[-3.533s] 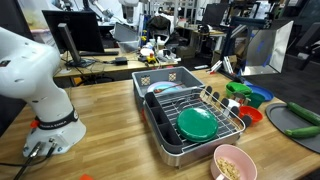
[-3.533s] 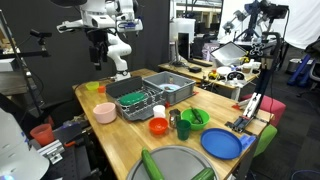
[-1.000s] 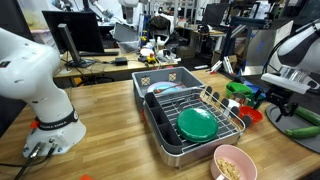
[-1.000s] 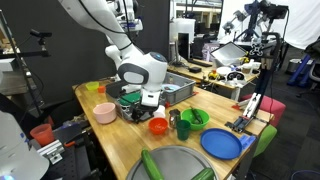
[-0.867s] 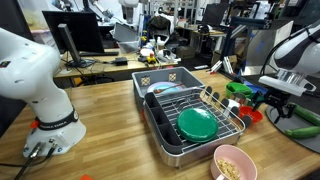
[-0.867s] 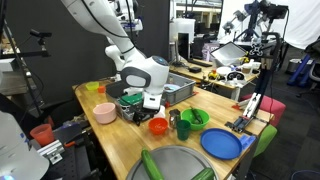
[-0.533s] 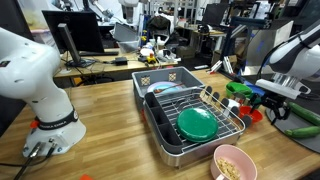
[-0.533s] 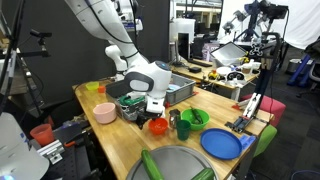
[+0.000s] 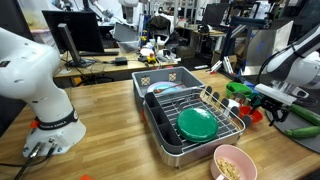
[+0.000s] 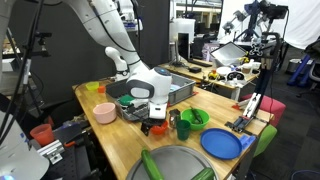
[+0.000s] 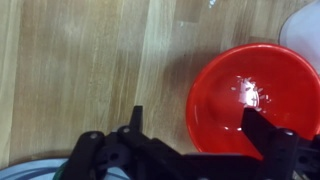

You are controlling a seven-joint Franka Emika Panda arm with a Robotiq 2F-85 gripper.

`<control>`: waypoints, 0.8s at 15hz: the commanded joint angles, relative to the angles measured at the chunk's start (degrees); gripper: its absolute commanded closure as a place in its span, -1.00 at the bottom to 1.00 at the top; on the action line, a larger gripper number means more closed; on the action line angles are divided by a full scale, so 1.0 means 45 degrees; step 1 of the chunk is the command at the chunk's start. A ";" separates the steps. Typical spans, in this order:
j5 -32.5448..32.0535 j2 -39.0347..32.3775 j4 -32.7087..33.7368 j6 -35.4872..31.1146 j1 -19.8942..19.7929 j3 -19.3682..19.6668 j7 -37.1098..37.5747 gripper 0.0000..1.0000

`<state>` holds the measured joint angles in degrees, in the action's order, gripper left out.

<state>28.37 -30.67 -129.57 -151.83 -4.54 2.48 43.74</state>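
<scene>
The gripper point(image 11: 192, 113), matte black with two angular fingers, stands with its jaws wide apart and nothing between the pads; in the wrist view one finger point(image 11: 135, 115) lies over bare wood and the other over the inside of the red bowl point(image 11: 255, 95), so the bowl's rim falls between them; whether a fingertip touches the bowl cannot be told; the bowl is round, smooth and glossy, likely plastic, with a bright glint on its flat bottom, and it sits upright on the wooden table point(image 11: 90, 70), whose top is pale planks with a fine lengthwise grain; in an exterior view the gripper point(image 10: 155, 122) hangs low over the bowl point(image 10: 160, 128) near the table's front, just beside a green bowl point(image 10: 195, 118) and near a flat round blue plate point(image 10: 222, 143); in an exterior view the bowl point(image 9: 250, 115) lies beside a wire rack point(image 9: 215, 105) of thin shiny metal rods set beside a grey tub point(image 9: 160, 135), with a round green plate point(image 9: 197, 123) lying in the rack.
</scene>
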 commanded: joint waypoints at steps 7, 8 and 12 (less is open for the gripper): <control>0.0739 -0.0102 0.0441 -0.0034 -0.0420 -0.0280 -0.0545 0.41; 0.0823 -0.0097 0.0440 -0.0012 -0.0445 -0.0288 -0.0565 0.53; 0.1005 -0.0113 0.0459 0.0060 -0.0482 -0.0237 -0.0674 0.99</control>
<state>30.95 -30.81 -128.15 -152.33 -5.22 2.39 43.07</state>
